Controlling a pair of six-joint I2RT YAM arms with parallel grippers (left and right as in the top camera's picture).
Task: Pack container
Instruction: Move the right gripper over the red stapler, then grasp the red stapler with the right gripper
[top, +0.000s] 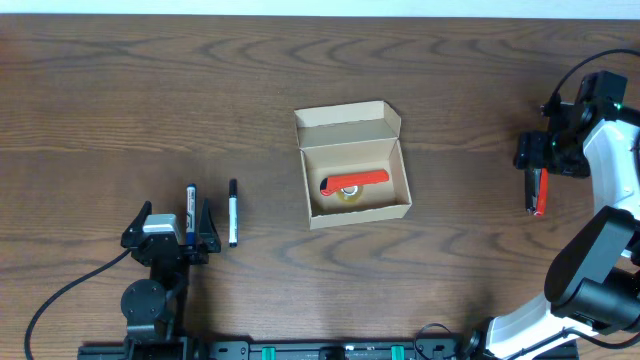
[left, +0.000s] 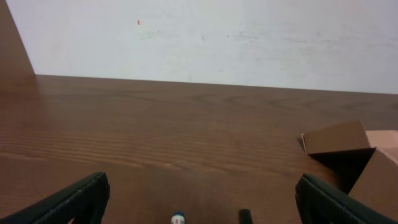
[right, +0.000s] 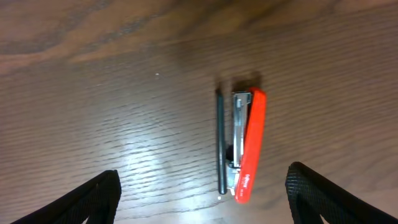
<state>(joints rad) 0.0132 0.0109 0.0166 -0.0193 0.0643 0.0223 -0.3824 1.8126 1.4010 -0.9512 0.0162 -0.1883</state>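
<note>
Bare table (top: 270, 200) btwn container (top: 360, 214) & 2 pens (top: 233, 212); raised flap (top: 345, 118) at its far edge

**Tan box, red accents on dark wood**

The bench (top: 150, 90) is dark brown with streaky wood grain. The container (top: 345, 118) is plain tan cardboard, with a red item (top: 358, 180) inside. The stapler (right: 252, 143) is red, silver and black. The left pen (top: 190, 205) is blue and white, the right pen (top: 233, 212) black and white.

A robotics lab bench: 2 robot arms, the left arm (top: 150, 300) and the right arm (top: 610, 160), stand by a black rail (top: 300, 351) edging a dark wood-grain table (top: 450, 80), with a cable (top: 60, 295) trailing and a bare white wall (left: 217, 37) behind. The props are stationery (markers (top: 233, 212), a red stapler (right: 252, 143), a cardboard box (top: 360, 213)).
</note>
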